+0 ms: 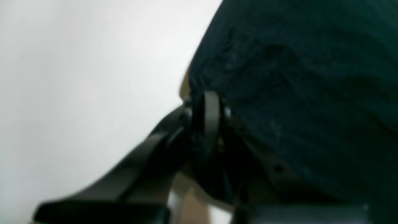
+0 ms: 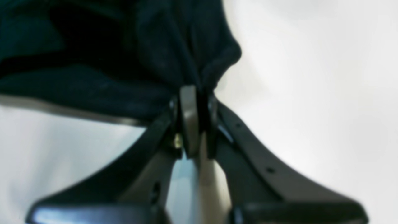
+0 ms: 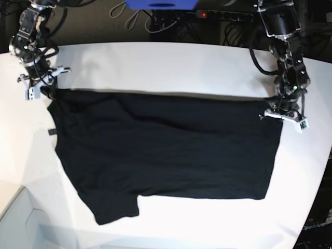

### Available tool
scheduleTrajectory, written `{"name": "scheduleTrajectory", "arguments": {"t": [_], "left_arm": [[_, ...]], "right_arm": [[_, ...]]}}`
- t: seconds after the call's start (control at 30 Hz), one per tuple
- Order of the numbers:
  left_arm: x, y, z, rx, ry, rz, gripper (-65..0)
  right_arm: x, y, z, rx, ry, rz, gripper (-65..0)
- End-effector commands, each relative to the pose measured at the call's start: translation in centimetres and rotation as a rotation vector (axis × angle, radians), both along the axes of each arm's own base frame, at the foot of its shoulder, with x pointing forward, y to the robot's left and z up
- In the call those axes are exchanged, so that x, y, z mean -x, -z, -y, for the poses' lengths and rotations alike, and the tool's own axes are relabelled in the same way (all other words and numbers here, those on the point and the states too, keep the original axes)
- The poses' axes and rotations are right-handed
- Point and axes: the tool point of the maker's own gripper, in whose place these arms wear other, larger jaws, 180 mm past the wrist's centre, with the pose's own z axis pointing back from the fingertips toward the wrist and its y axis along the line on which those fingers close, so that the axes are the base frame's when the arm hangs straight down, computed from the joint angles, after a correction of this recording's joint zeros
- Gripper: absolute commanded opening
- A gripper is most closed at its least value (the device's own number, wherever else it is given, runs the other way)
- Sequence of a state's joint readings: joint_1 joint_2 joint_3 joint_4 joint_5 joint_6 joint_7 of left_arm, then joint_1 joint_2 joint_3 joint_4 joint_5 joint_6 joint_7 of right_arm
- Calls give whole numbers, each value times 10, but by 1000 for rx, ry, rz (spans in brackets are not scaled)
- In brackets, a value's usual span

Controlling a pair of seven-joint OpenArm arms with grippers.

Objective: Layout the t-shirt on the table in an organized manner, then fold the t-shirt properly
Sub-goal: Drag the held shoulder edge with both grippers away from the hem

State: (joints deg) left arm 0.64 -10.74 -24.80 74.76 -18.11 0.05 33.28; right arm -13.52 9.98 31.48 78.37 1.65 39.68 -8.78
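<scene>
no writing is showing on the t-shirt point(image 3: 166, 148), lying spread across the table point(image 3: 171, 65); the left gripper point(image 3: 282, 111) and right gripper point(image 3: 45, 85) are pinching its far corners, bare tabletop all around.

A blue box point(image 3: 161, 4) and a black power strip point(image 3: 223, 15) with tangled cables point(image 3: 137, 21) are lying beyond the surface's far edge.
</scene>
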Motion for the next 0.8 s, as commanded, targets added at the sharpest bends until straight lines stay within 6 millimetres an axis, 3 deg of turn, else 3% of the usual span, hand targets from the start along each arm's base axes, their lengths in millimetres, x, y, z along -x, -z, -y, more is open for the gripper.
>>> {"name": "scheduleTrajectory", "arguments": {"t": [0.0,0.1,0.27,0.37,0.57,0.77], "left_arm": [[-6,-20,-6,-24,4,45,-650],[-1,-50,-13,-31,-12,77,-650],[-14,-98,-17,-50,-4,133,-650],[-25,-117,-21,-26,-19,145,-650],[-25,-123,-20,-1,-25,128,-650],[9,-91,-20,-10,-23,36,-650]], "right_arm": [[-10,-26,3,23,-19,84,-650],[-6,-52,-2,84,-61,128,-650],[-18,-93,-10,151,-105,220,-650],[-33,-100,-7,185,-98,199,-650],[-25,-98,15,206,7,115,-650],[3,-102,53,212,177,111,-650]]}}
